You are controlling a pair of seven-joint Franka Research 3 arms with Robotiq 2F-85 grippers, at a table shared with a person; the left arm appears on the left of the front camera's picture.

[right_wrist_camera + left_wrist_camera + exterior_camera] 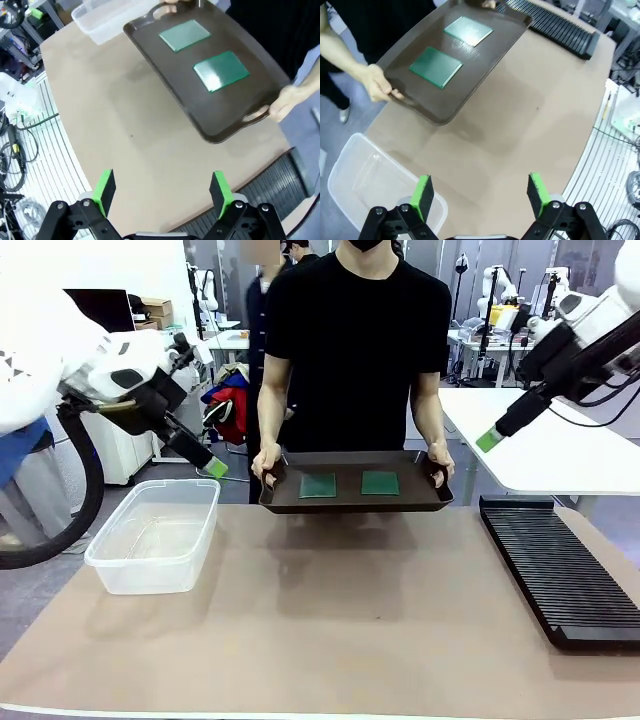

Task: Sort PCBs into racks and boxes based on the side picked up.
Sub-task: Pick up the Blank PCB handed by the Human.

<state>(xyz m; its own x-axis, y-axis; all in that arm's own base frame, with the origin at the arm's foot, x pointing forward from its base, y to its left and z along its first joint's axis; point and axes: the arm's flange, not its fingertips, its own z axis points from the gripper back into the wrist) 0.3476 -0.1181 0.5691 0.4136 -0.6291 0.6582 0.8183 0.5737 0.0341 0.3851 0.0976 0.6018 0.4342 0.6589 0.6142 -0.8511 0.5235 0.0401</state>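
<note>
Green PCBs (318, 485) lie side by side on the held tray (350, 503), midway between my left gripper (480, 187) and right gripper (161, 185), fingers (424, 192) all apart.

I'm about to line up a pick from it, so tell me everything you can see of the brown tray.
The tray is dark brown, rectangular, smooth like plastic, with a raised rim, rounded corners and a cut-out handle at each short end. A person's hand grips one end, the other hand the opposite end, holding it roughly level just above the far edge of the table, where it casts a shadow. Two green PCBs lie flat on it, side by side, apart.
</note>
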